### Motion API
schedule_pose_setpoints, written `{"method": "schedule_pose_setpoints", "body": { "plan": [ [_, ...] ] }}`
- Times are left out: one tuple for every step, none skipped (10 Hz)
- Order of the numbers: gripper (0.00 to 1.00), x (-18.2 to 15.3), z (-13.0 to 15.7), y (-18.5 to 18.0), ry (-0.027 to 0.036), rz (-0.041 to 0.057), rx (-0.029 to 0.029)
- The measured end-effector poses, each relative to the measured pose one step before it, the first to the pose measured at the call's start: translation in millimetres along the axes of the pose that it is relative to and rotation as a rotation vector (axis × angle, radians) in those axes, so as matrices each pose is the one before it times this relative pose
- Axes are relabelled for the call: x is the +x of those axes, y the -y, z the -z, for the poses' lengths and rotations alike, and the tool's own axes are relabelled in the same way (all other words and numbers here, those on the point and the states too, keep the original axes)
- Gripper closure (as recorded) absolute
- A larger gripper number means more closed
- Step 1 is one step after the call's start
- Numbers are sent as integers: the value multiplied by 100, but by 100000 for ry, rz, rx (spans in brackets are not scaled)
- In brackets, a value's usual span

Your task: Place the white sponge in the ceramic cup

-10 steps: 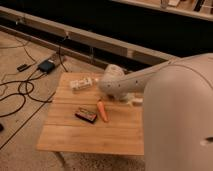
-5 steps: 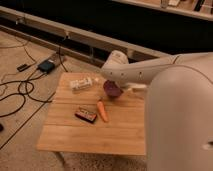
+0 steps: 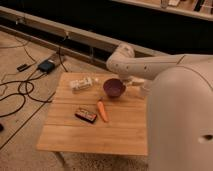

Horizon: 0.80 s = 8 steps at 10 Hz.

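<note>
The gripper (image 3: 133,81) hangs under the forearm, over the table's (image 3: 100,136) far right part. The ceramic cup (image 3: 144,89) stands just right of its fingers (image 3: 130,80) and the purple bowl (image 3: 114,88) just left. The white sponge cannot be made out. The fingers are clenched; whether they grasp anything cannot be told. The white arm (image 3: 150,65) reaches left from the body, then bends down at the elbow.

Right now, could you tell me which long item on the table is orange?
The carrot, beside the black-and-red bar; the package is whitish. The gripper hangs right of the bowl.
</note>
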Motion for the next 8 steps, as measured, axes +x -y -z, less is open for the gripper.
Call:
{"method": "schedule_pose_setpoints", "body": {
  "plan": [
    [100,-37,-63,581,3901,-368,179],
    [100,88,-92,432,3591,-497,-1],
    [100,167,-20,342,2454,-373,98],
    [100,553,-183,484,4437,-705,-165],
    [100,304,-36,266,2351,-533,-62],
    [100,500,-131,331,4138,-1374,-627],
    [100,525,-190,213,3913,-1595,-1050],
    [100,509,-195,96,3724,-1489,-1324]
  ]
}}
